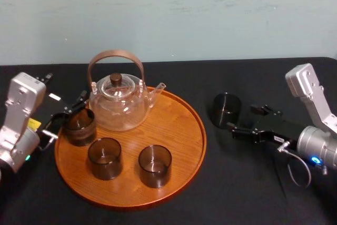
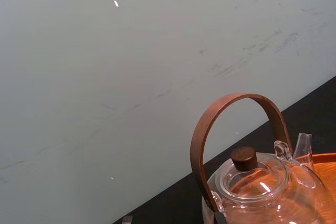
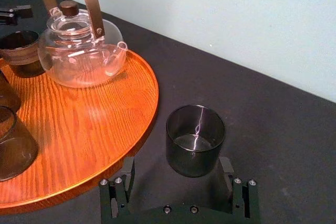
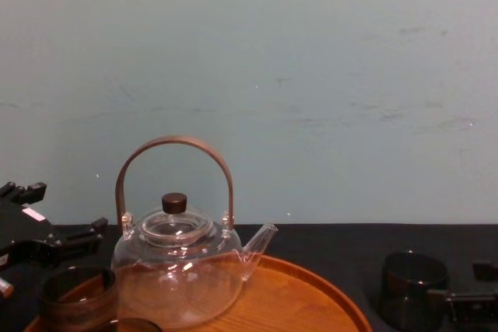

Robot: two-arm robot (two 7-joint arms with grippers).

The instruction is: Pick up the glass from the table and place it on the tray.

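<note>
Glass [image 3: 195,139] upright, just ahead of right gripper [image 3: 178,169], centred on its wide-apart jaws; left gripper [image 1: 66,117] far off across tray [image 3: 79,129].

glass [image 3: 195,140] — smoky brown | tray [image 3: 79,124] — orange-brown woodgrain | table [image 1: 253,183] plain black

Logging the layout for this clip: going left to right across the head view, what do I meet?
left gripper → teapot → front-right glass on the tray → lone glass on the table → right gripper
</note>
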